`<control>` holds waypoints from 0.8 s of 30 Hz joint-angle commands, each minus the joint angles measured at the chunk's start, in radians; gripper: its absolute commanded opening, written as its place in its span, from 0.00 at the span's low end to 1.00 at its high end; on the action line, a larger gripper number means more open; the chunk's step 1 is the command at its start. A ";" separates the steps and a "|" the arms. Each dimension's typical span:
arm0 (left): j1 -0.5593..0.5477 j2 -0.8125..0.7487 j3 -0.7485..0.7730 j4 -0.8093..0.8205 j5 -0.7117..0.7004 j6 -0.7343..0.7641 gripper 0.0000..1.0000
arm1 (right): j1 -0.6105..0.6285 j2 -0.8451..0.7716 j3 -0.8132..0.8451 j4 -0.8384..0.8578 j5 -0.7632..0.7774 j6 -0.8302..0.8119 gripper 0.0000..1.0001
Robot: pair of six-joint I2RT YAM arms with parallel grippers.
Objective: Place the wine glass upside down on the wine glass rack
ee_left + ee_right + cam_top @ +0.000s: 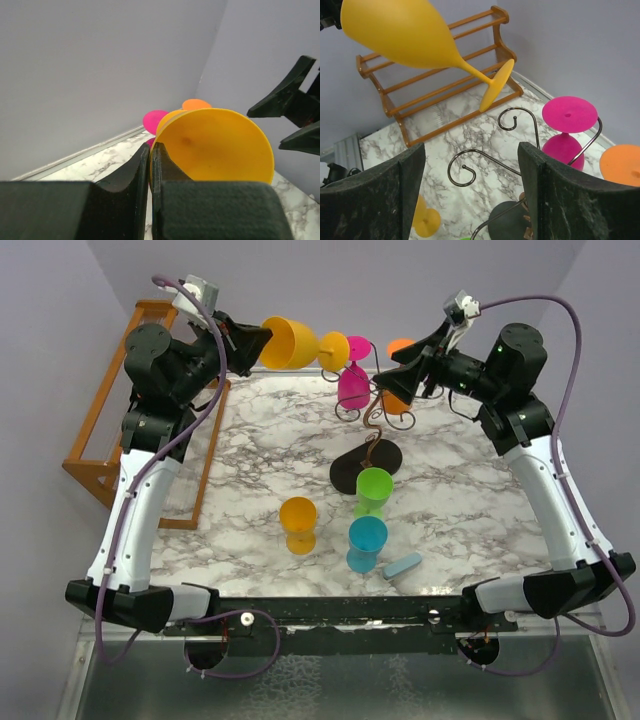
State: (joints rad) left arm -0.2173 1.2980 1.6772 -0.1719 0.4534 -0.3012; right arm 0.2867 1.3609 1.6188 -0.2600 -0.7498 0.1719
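My left gripper is shut on the rim of a yellow wine glass and holds it on its side in the air, foot pointing toward the wine glass rack. In the left wrist view the fingers pinch the glass's wall. The rack is a dark wire tree on a black oval base. A pink glass and an orange glass hang upside down on it. My right gripper is open and empty above the rack's curled arms. The yellow glass shows at the upper left of the right wrist view.
A wooden stepped rack stands at the table's left edge. A second yellow glass, a green cup, a blue cup and a small light-blue object sit on the marble top in front of the wire rack.
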 commanded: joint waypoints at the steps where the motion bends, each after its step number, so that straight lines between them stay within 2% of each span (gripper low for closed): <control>1: 0.002 0.012 0.005 0.122 0.104 -0.107 0.00 | 0.003 0.019 0.005 0.050 0.019 0.131 0.72; 12: -0.025 0.045 -0.043 0.187 0.142 -0.117 0.00 | 0.014 0.038 -0.041 0.074 0.023 0.312 0.57; 19: -0.041 0.058 -0.048 0.193 0.144 -0.116 0.00 | 0.029 0.067 -0.039 0.051 0.078 0.316 0.53; 24: -0.054 0.064 -0.049 0.192 0.150 -0.108 0.00 | 0.032 0.085 -0.039 0.050 0.105 0.328 0.47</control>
State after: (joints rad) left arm -0.2588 1.3598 1.6287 -0.0284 0.5728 -0.4061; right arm 0.3088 1.4307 1.5841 -0.2169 -0.6888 0.4789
